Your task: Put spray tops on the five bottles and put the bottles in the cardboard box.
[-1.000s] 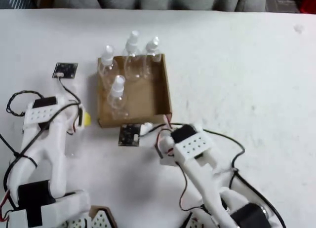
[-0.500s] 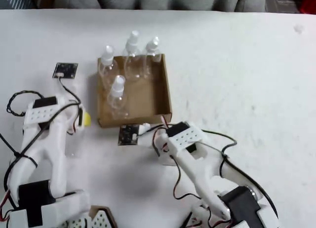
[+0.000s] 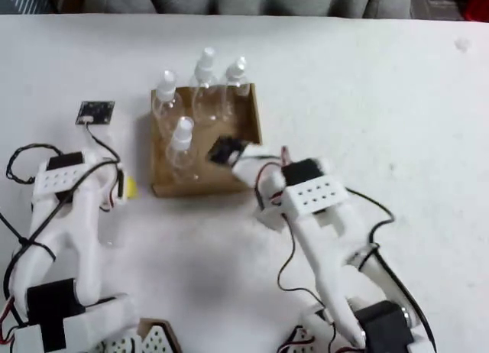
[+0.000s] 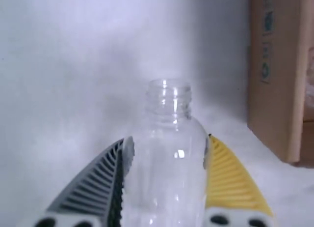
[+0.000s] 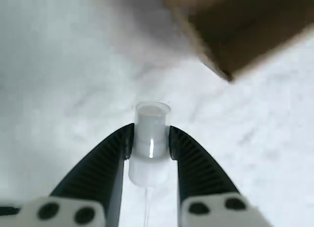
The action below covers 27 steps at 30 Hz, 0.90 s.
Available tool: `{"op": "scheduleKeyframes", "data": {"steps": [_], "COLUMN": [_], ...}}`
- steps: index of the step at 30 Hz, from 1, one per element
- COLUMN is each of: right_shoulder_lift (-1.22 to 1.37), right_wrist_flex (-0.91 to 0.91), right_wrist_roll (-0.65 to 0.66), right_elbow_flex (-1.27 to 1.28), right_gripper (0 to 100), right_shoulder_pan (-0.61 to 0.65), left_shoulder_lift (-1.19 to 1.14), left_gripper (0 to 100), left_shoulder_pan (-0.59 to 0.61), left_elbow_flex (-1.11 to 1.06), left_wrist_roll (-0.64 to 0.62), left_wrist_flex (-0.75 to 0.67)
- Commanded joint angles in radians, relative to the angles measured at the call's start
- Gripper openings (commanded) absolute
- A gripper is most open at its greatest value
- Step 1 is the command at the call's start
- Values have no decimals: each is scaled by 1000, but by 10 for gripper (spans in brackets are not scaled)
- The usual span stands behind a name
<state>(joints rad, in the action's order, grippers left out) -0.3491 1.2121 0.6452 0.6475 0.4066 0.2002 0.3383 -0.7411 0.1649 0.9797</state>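
Note:
An open-necked clear bottle (image 4: 169,158) stands upright on the table, and my left gripper (image 4: 167,143) is shut on its body between the grey and yellow fingers. In the high view this arm is left of the cardboard box (image 3: 157,150), its yellow finger (image 3: 128,187) beside the box's near left corner. My right gripper (image 5: 149,133) is shut on a white spray top (image 5: 151,138) held just above the table, near a corner of the box (image 5: 245,25). Several capped bottles (image 3: 182,143) stand in the box.
The right arm's wrist camera (image 3: 225,150) hangs over the box's near right part. Loose black cables (image 3: 27,150) trail from both arms. The white table (image 3: 382,101) stretches away to the right of the box.
The right arm has swung up and away from the front edge toward the box, carrying the spray top; its wrist camera now sits over the box. The left arm shifted slightly.

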Motion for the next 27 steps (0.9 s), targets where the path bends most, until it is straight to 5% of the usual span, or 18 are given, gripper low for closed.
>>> {"op": "scheduleKeyframes", "data": {"steps": [1,10,23,27], "right_shoulder_lift": [-68,-162,-412,-458], "right_wrist_flex": [58,124,260,254], "right_wrist_roll": [-147,-206,-212,-330], "right_elbow_flex": [-77,-98,-256,-328], "right_gripper": [17,17,16,18], "right_shoulder_pan": [-94,-325,-588,-662], "left_shoulder_lift": [156,541,1052,1096], "left_gripper": [27,27,24,24], "left_shoulder_pan": [30,-91,-575,-676], "left_elbow_flex": [61,18,11,11], "left_wrist_roll": [-15,-91,-164,-164], "left_wrist_flex": [51,175,115,112]}}
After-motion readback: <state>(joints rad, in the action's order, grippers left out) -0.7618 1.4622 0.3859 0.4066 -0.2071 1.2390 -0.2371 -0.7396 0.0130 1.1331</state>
